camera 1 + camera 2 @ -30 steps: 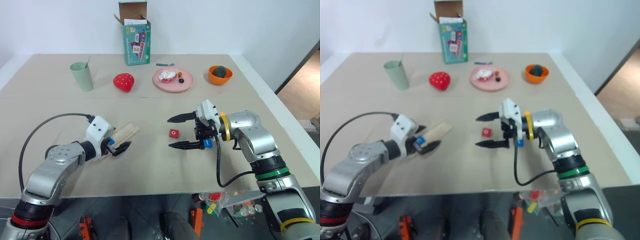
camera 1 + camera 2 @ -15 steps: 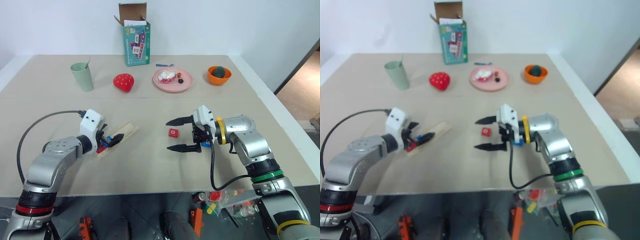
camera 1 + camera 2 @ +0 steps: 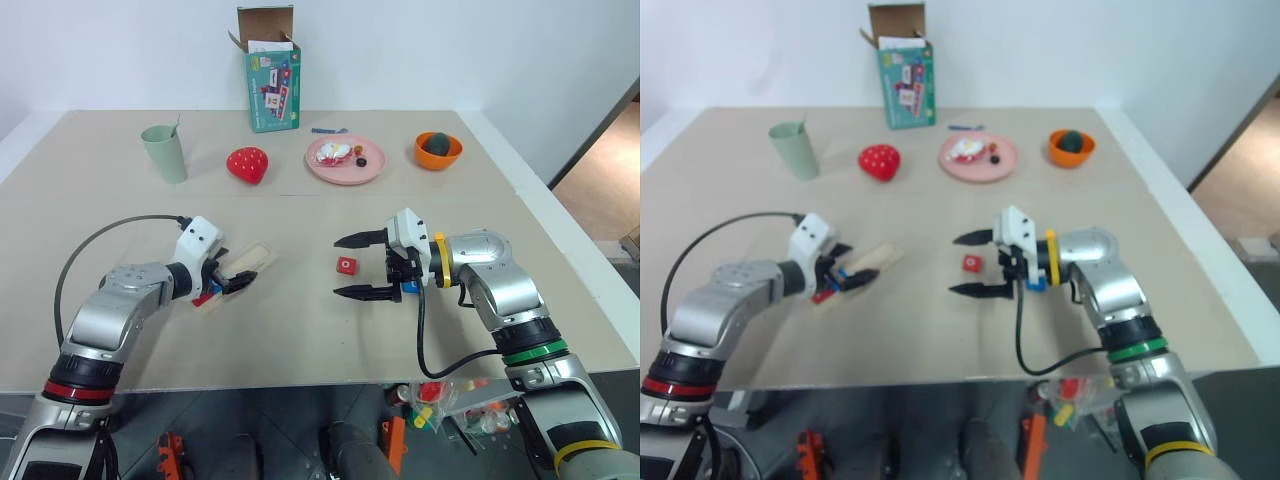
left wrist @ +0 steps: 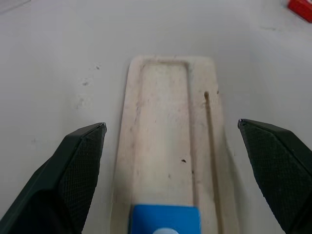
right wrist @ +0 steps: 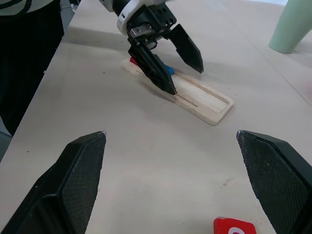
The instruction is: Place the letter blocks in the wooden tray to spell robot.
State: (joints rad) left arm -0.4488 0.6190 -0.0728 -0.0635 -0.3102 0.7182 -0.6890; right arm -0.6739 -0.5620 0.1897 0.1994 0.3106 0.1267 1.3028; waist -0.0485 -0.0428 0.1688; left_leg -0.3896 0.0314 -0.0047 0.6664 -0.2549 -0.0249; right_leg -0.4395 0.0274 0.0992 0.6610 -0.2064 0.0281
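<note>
In the left eye view the wide-open right gripper (image 3: pixel 358 266) is seen flanking a red letter block (image 3: pixel 346 266) on the bench (image 3: pixel 300 330), while in the left wrist view the left gripper (image 4: pixel 173 146), spread empty, straddles the wooden tray (image 4: pixel 168 141) holding a blue letter block (image 4: pixel 165 220), which could be nudged askew.

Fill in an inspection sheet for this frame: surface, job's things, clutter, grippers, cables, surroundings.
Surface: beige table, flat.
Job's things: wooden tray holds a blue block and a red one at its near end; a red letter block lies loose at centre.
Clutter: green cup, strawberry toy, pink plate, orange bowl, open box along the far side.
Grippers: left gripper over the tray, jaws open; right gripper open around the loose block.
Cables: black cable loops off the left arm.
Surroundings: white wall.
</note>
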